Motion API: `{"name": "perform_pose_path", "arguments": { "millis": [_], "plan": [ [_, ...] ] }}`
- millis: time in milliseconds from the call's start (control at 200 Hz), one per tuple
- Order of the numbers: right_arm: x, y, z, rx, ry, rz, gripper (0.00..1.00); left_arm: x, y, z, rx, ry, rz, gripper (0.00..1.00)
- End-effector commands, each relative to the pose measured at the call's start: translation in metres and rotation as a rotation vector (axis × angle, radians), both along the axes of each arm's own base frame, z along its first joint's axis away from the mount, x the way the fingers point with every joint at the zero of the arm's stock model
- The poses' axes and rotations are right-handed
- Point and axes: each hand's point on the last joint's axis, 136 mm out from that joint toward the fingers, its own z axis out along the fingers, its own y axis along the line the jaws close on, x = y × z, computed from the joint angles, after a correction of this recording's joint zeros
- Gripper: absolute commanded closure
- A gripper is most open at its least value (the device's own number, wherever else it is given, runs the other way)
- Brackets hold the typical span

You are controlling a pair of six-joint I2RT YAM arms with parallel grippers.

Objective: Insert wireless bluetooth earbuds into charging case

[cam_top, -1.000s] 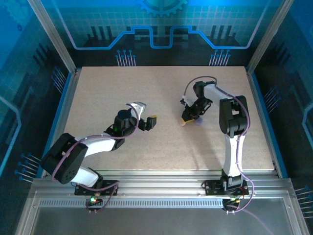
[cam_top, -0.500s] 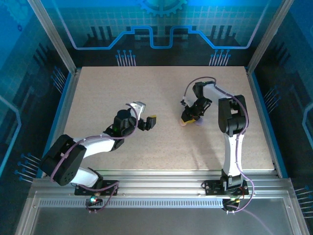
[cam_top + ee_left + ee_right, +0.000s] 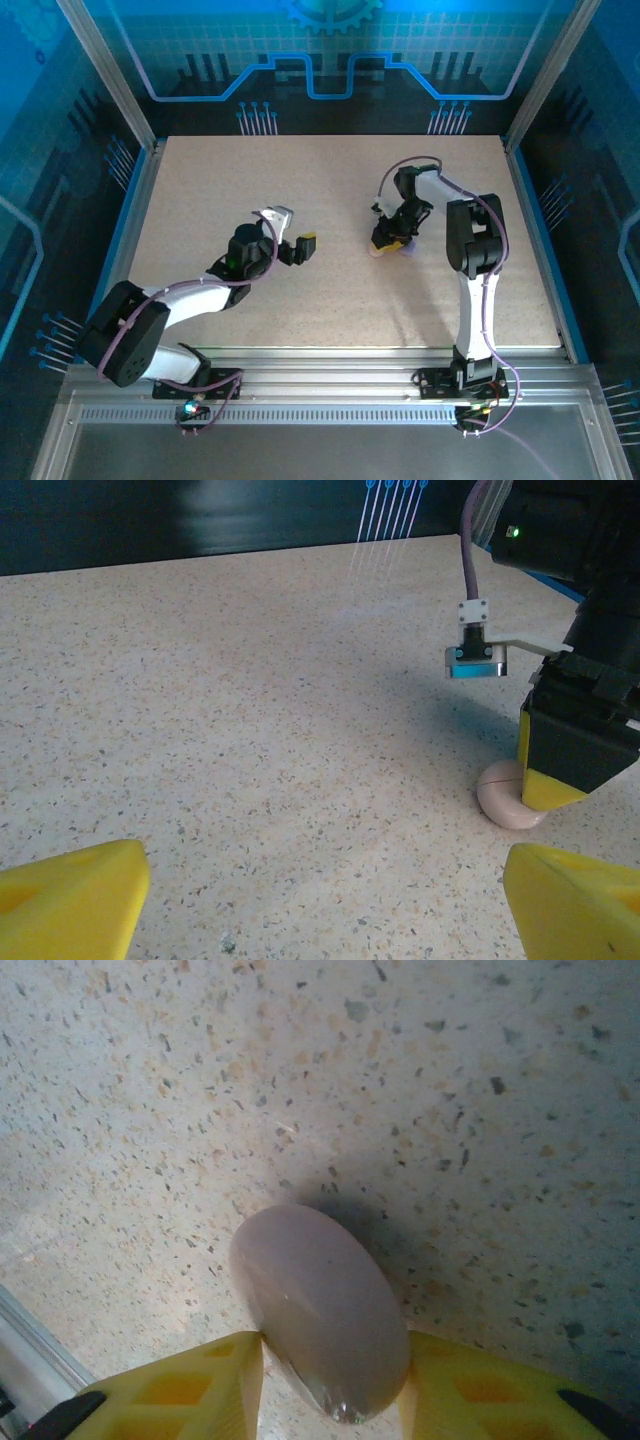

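Since both round charging cases lie shut on the tabletop [image 3: 330, 190], you can judge the job nearly done: the earbuds are most likely inside, and what is left is to let go and back the arms away. Your right tool [image 3: 332, 1348] points straight down over the pale pink case, one yellow finger on either side of it, each touching or all but touching its shell. Whether they squeeze it or have slackened I cannot tell from so close a view. The greyish-lilac case sits just beside it, behind those fingers. The right arm reaches up the tabletop from its base, elbow raised, wrist folded down and to the left. Your left tool [image 3: 320, 900] stands wide apart and empty, held raised and roughly level, facing the right one from well apart, its arm stretched toward the middle.
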Motion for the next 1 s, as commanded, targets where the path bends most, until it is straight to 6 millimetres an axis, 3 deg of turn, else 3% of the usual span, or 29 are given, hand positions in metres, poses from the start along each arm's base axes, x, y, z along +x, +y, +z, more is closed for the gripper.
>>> {"name": "perform_pose_path", "arguments": {
  "millis": [0,285,570,680,850,975,995],
  "plan": [
    [0.012,-0.003,0.017,-0.023,-0.066,-0.017,0.59,-0.002,0.012,0.003,0.013,-0.010,0.033,0.08],
    [0.020,0.004,0.046,-0.015,-0.134,-0.011,0.56,-0.005,0.024,0.015,0.024,-0.020,0.068,0.07],
    [0.033,0.009,0.115,0.015,-0.398,-0.042,0.58,-0.002,0.055,0.040,0.051,-0.018,0.178,0.06],
    [0.035,0.004,0.138,0.031,-0.574,-0.077,0.59,0.004,0.081,0.055,0.078,-0.022,0.263,0.01],
    [0.035,-0.013,0.159,0.016,-0.821,-0.134,0.60,0.014,0.149,0.075,0.069,0.006,0.522,0.01],
    [0.032,-0.033,0.160,-0.021,-1.006,-0.211,0.47,0.011,0.186,0.069,0.106,0.042,0.649,0.01],
    [0.032,-0.038,0.159,-0.030,-1.032,-0.231,0.38,0.011,0.192,0.066,0.115,0.056,0.667,0.01]
  ]
}}
